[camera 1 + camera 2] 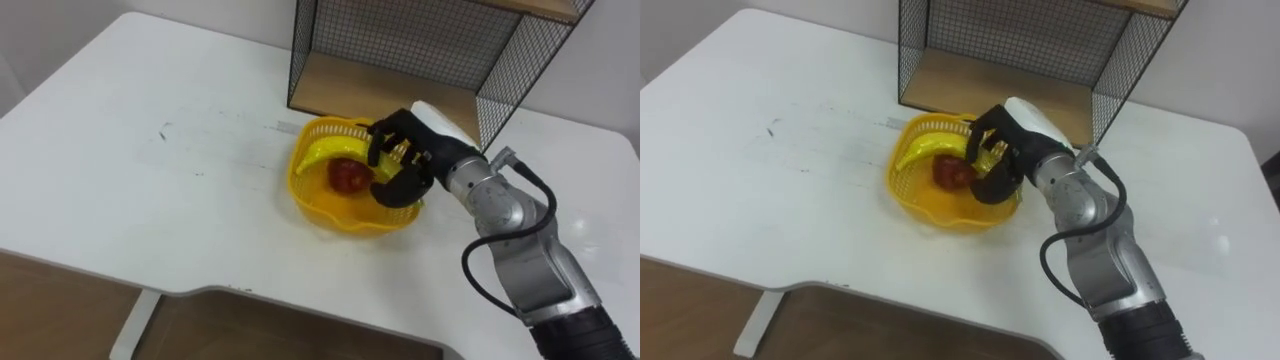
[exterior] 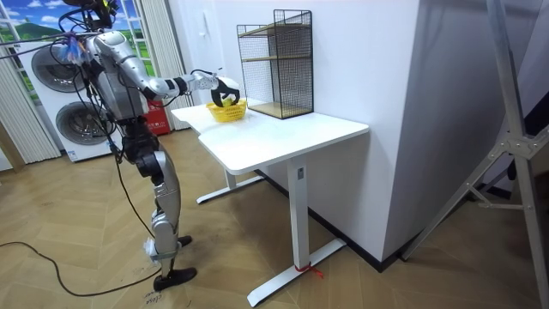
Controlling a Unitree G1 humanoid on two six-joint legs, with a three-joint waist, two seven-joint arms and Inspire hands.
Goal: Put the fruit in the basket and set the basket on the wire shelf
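Observation:
A yellow plastic basket [image 1: 310, 205] stands on the white table [image 1: 150, 180], just in front of the black wire shelf [image 1: 400, 60]. A banana [image 1: 325, 150] and a red apple [image 1: 348, 175] lie inside it. My right hand [image 1: 400, 160] is at the basket's right rim. Its dark fingers curl over the rim into the basket, and the thumb is inside the rim, near the apple. In the room view I stand at the table's end on the room view's left, right arm stretched out to the basket [image 2: 227, 112].
The shelf's lowest level is a wooden board [image 1: 380, 90] open toward the basket, with mesh walls at the sides. Wide bare tabletop spreads to my left and front. Washing machines [image 2: 60, 77] stand behind me in the room view.

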